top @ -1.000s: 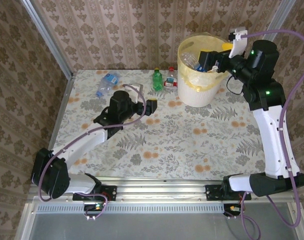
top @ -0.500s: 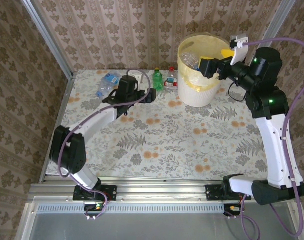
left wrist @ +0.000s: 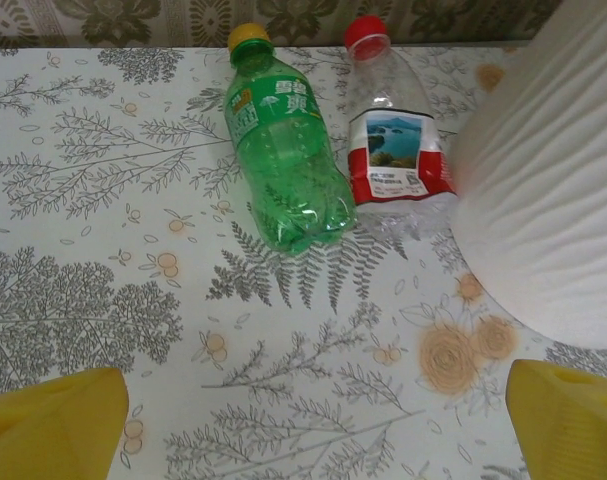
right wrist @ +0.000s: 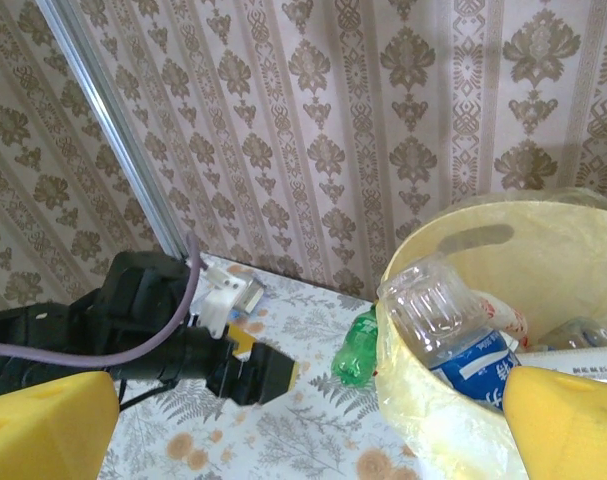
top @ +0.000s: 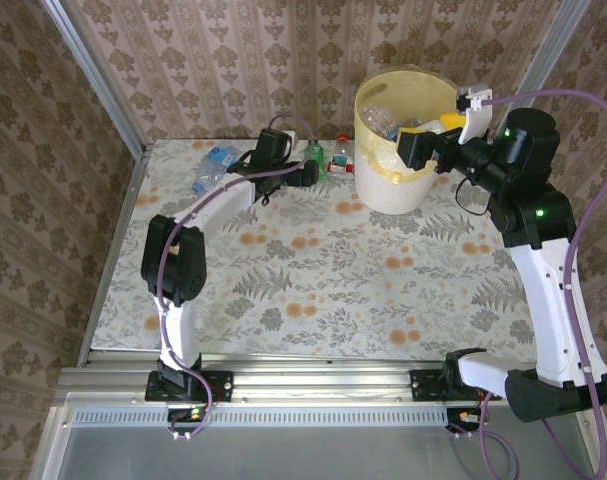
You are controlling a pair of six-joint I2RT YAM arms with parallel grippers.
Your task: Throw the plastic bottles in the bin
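Observation:
A green bottle (left wrist: 283,160) with a yellow cap and a clear bottle (left wrist: 395,140) with a red label and cap lie side by side on the table, just left of the bin (left wrist: 553,200). My left gripper (left wrist: 313,430) hovers open a short way in front of them, with nothing between its yellow fingers (left wrist: 53,425). From above, the left gripper (top: 305,175) sits beside the green bottle (top: 314,158). My right gripper (top: 431,135) hangs open and empty over the bin (top: 378,185), which holds several bottles, one with a blue label (right wrist: 453,325).
A blue-labelled bottle lies at the back left of the table near the wall. Patterned walls close off the back and both sides. The left arm (top: 198,215) stretches across the left half of the floral tabletop (top: 383,280).
The left arm has stretched out toward the back of the table, bringing its gripper up to the green bottle. The right gripper stays over the bin, barely shifted.

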